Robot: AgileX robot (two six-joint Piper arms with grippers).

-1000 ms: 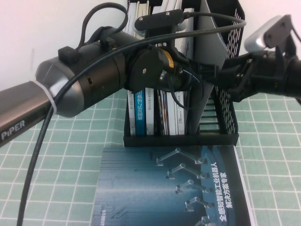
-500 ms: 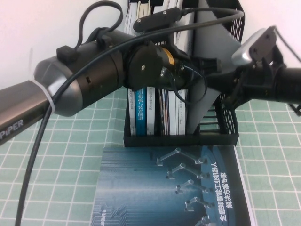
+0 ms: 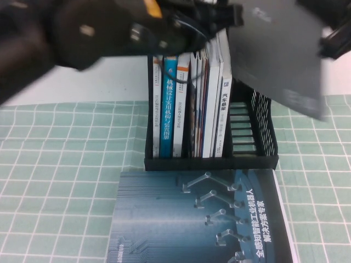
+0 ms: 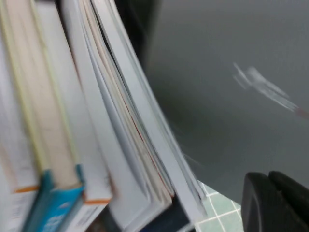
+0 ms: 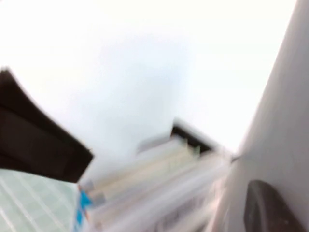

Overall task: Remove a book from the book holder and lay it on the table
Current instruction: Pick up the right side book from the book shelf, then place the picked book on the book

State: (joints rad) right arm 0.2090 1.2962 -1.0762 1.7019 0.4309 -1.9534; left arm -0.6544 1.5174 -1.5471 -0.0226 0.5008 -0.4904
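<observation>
The book (image 3: 277, 55) shows its plain grey cover and hangs tilted in the air above the right compartment of the black book holder (image 3: 211, 162). My left gripper (image 3: 233, 15) is shut on nothing, beside the book. My right gripper (image 3: 332, 41) is shut on its right edge. In the left wrist view the grey cover (image 4: 231, 87) fills the frame beside my left gripper (image 4: 270, 193). In the right wrist view the cover (image 5: 285, 121) lies against my right gripper (image 5: 265, 212). The table (image 3: 66, 164) lies below.
Several upright books (image 3: 189, 104), one with a blue spine, fill the holder's left compartment. A dark blue book with metallic robot arms (image 3: 203, 219) lies flat on the table right in front of the holder. A white wall stands behind.
Both arms have risen, and my right gripper alone has lifted the grey book up out of the holder's right compartment. It now hangs higher and further right, tilted.
</observation>
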